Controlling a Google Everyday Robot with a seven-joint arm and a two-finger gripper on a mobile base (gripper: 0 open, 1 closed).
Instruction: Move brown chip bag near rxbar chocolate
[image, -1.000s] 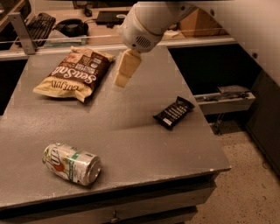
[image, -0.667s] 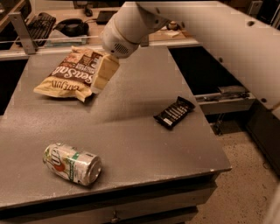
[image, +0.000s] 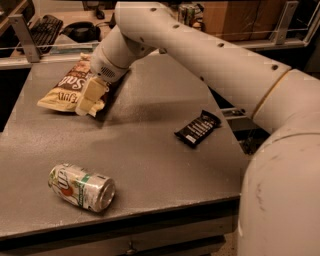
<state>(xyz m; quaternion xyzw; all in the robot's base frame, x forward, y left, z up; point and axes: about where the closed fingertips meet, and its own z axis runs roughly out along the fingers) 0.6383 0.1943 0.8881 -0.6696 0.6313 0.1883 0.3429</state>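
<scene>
The brown chip bag (image: 65, 88) lies flat at the far left of the grey table (image: 150, 150), dark brown middle with white lettering and tan-yellow ends. My gripper (image: 89, 99) hangs from the white arm and is down over the bag's right part, covering it. The rxbar chocolate (image: 197, 127), a small flat black bar with white text lines, lies on the right side of the table, well apart from the bag.
A silver-green soda can (image: 81, 187) lies on its side near the table's front left. My arm's big white links (image: 280, 150) fill the right side of the view. A keyboard (image: 42, 30) and a shelf rail stand behind the table.
My gripper has moved left and down from the table's middle back onto the right part of the chip bag. The bag, bar and can have not moved.
</scene>
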